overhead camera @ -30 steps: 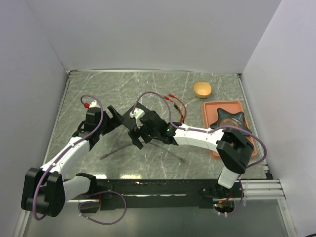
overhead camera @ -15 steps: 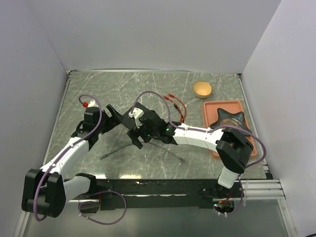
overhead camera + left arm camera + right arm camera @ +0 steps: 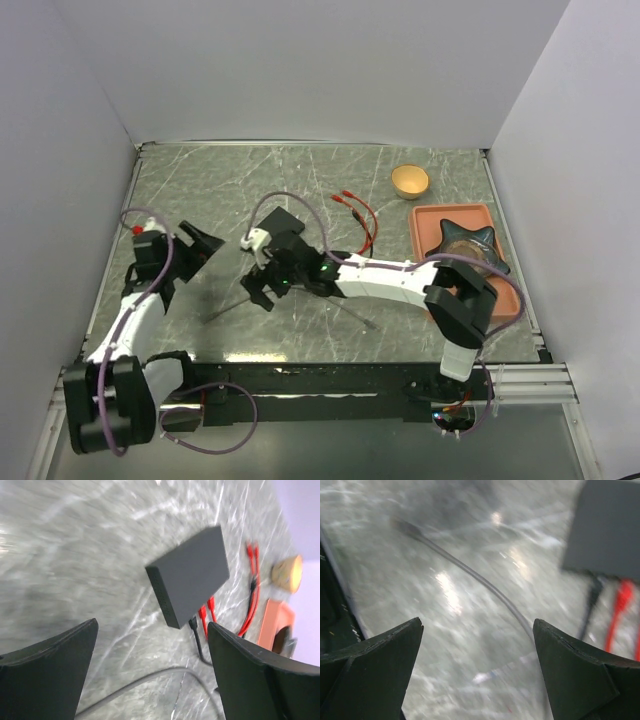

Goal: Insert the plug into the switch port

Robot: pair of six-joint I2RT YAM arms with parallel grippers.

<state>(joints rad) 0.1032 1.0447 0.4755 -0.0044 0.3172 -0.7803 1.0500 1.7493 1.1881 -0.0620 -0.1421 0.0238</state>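
From above, the black box [image 3: 283, 222] is seen lying flat near the middle of the counter [image 3: 330, 170], partly covered by the wrist of the right arm [image 3: 390, 280], which is stretched leftward across it. The plug [image 3: 207, 318] is judged to be the dark tip of the grey cable [image 3: 232, 306] (its shape is too small to confirm). It lies on the counter toward the near left, and the cable is laid on a slant, rising from that tip toward the box. The right jaws are nearer to it than the left jaws, which are held by the left arm [image 3: 130, 310] farther back at the left, well apart from both box and plug. In the left wrist view the left jaws are spread wide with nothing between them. The box is ahead, and a black lead [image 3: 196, 632] and red leads [image 3: 205, 617] are seen leaving its near right edge, so the port is taken to sit along that edge, though no socket can be made out. In the right wrist view the right jaws are likewise wide open and empty. The cable is seen running diagonally beneath them, with the plug end up and to the left and the box at the upper right. A reach down and toward that end by the right arm would be called for first.
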